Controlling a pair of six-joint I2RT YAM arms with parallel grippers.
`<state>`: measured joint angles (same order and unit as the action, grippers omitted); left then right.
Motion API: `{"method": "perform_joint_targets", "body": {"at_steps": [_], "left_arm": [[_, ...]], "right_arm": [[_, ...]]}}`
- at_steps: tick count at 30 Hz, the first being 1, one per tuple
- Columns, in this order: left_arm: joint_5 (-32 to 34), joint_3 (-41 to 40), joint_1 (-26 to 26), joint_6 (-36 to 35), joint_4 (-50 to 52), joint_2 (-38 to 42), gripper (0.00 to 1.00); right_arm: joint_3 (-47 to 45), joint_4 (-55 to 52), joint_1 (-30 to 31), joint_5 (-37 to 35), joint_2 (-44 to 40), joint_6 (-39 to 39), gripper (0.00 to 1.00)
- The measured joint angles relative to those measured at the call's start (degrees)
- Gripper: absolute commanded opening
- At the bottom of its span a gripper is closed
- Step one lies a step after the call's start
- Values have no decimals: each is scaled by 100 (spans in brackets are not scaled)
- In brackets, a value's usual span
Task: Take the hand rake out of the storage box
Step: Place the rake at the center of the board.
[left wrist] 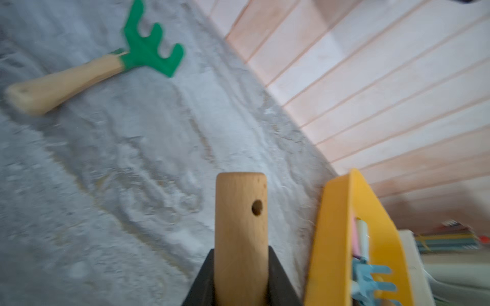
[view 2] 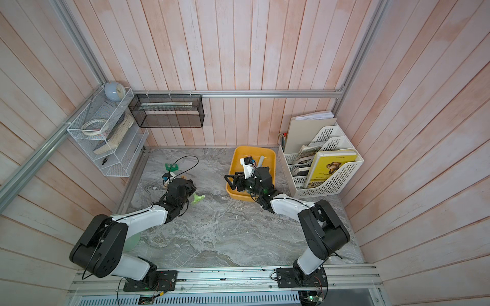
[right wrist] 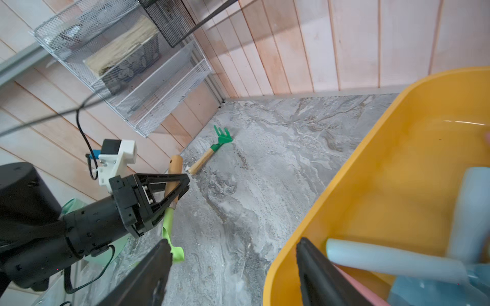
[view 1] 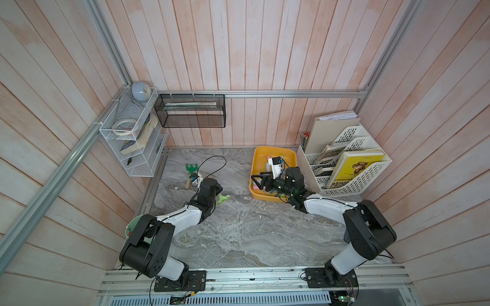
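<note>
Hand rake (view 1: 191, 167), green: on the table (view 1: 252, 238) near its far left corner, outside the storage box (view 1: 265, 197). A blue rake (left wrist: 371, 280) is seen inside, judged outstanding. Left end effector (right wrist: 187, 182): clenched on wooden-handled tool (left wrist: 240, 225); right end effector (right wrist: 233, 246): released at box rim.

Grey marbled tabletop (view 1: 252, 233) enclosed by pale plank walls (view 1: 238, 47); far left corner — white wire shelf unit (view 1: 132, 164) on the left wall, carrying a pale blue round clock (view 1: 140, 91) on top, a roll of tape (view 1: 122, 127) and a thick worn book (view 1: 145, 133); beside it, on the far wall, a black mesh basket (view 1: 191, 111) under an aluminium rail (view 1: 291, 93); far right — white perforated file rack (view 1: 371, 180) holding a yellow book (view 1: 356, 165), pencils (view 1: 304, 139) at its far left corner.
</note>
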<state>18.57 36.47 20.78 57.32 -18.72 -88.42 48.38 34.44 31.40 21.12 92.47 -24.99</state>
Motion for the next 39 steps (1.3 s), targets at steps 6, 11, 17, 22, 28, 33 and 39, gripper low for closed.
{"method": "perform_joint_targets", "body": {"at_steps": [6,11,17,22,28,33,39], "left_arm": [[-133,431,-170,210,125,-1051,20],[-315,778,-160,251,111,-1401,41],[-511,1029,-181,57,293,-1556,50],[-988,1379,-505,-804,710,-1526,84],[-1115,2470,-691,-3895,2129,-964,100],[-1169,3595,-629,-6878,3464,-837,100],[-1283,2935,-706,-9359,4006,-800,100]], "right_arm": [[-2,-531,-9,-636,-216,374,80],[-2,-621,-11,-896,-334,560,80],[-2,-809,-17,-1016,-334,675,81],[-7,-901,-37,-1117,-378,756,81],[-79,-901,-125,-1189,-584,817,82],[-144,-898,-254,-1204,-608,813,82],[-181,-903,-295,-1209,-608,813,83]]}}
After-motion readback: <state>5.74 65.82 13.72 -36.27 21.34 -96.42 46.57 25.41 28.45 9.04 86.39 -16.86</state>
